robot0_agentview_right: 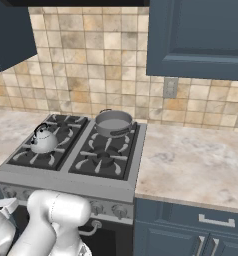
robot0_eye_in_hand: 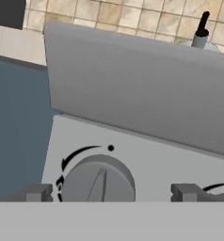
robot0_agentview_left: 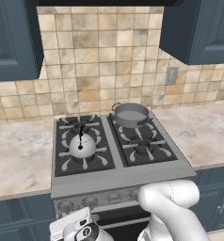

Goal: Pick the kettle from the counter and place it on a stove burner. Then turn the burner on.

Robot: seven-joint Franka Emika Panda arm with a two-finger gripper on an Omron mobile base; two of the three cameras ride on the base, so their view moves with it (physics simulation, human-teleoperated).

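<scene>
Jaws spread wide, the gripper [robot0_eye_in_hand: 111,193] straddles the knob [robot0_eye_in_hand: 98,181] low in the hand view, a stiff ribbed dial likely best pinched across its ridge, while the kettle [robot0_agentview_left: 82,145] sits on the burner [robot0_agentview_left: 81,146], center-left.

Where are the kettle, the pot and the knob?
kettle [robot0_agentview_left: 83,145], left base view, its silver dome.
pot [robot0_agentview_left: 131,114], left base view, its grey inside.
knob [robot0_eye_in_hand: 98,184], hand view, its round face.

The kettle [robot0_agentview_left: 82,146] looks glossy silver metal, the counter [robot0_agentview_left: 20,155] smooth marbled stone, grates matt black
</scene>
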